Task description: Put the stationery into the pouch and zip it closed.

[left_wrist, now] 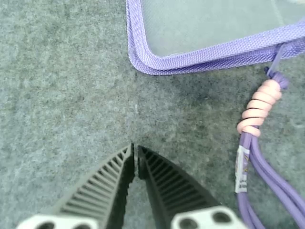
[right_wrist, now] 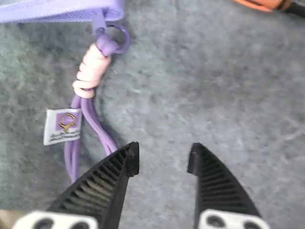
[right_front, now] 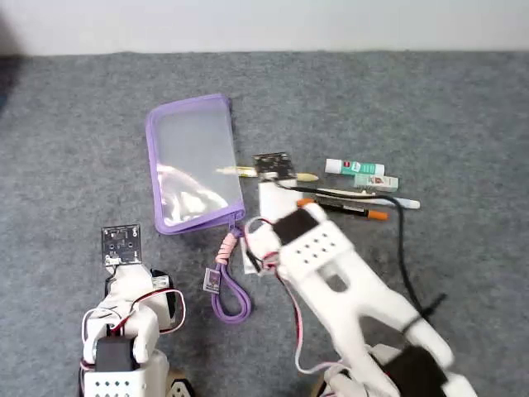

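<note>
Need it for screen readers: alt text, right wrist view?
The right gripper is open and empty above the grey mat. Near it lies the pouch's purple strap with a pink coil and white tag; farther off are the pouch edge and an orange pen.

Tabletop (right_front: 463,107): grey, felt-like covering with a fine mottled nap, seen close in both wrist views. A pale plain wall (right_front: 264,25) runs along its far edge. Dark patch (right_front: 5,78) at far-left edge; cannot identify.
</note>
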